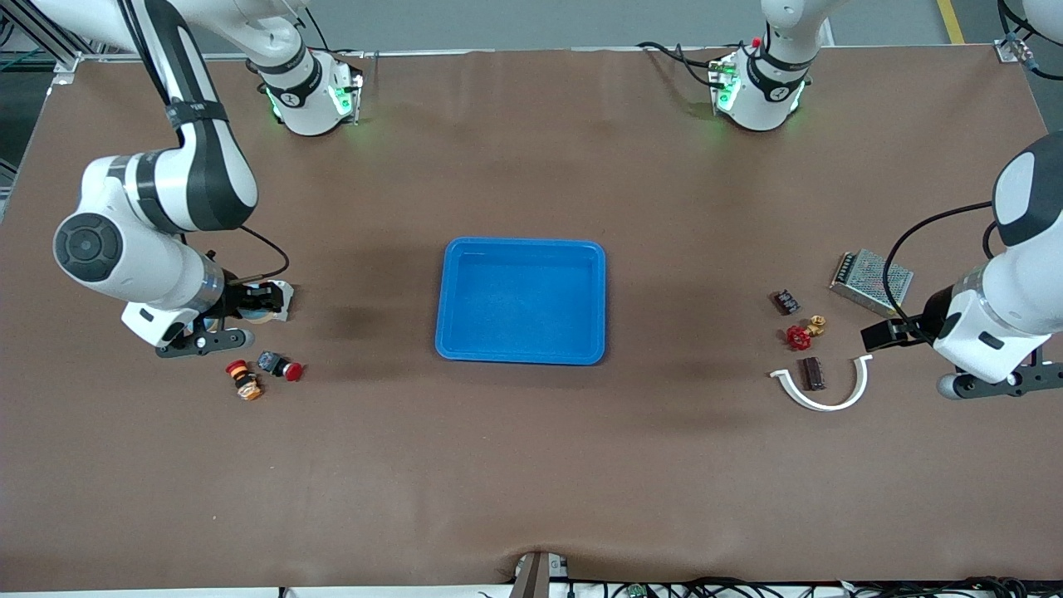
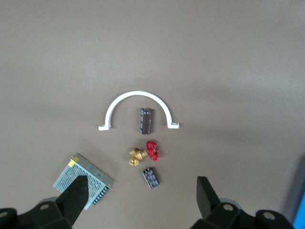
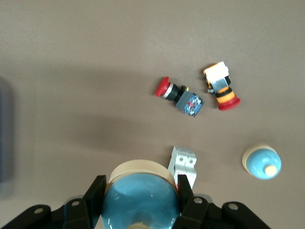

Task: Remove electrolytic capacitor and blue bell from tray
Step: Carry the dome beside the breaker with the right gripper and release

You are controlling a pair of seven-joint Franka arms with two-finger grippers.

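The right gripper [image 3: 138, 200] pinches a blue domed bell [image 3: 139, 198] over the right arm's end of the table, at 9 o'clock from the blue tray [image 1: 453, 332]. The left gripper [image 2: 140, 195] hangs spread over a black component [image 2: 151, 177] at the tray's 3 o'clock.

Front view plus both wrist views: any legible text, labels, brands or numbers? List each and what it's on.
No text can be read in any view.
Push-button switch: a blue patch on its body that may be a label, too blurred to read.
Mesh-covered metal box: a yellow spot at one corner, no characters legible.
Dark chip inside the white arc: no readable marking.
Blue tray: plain.
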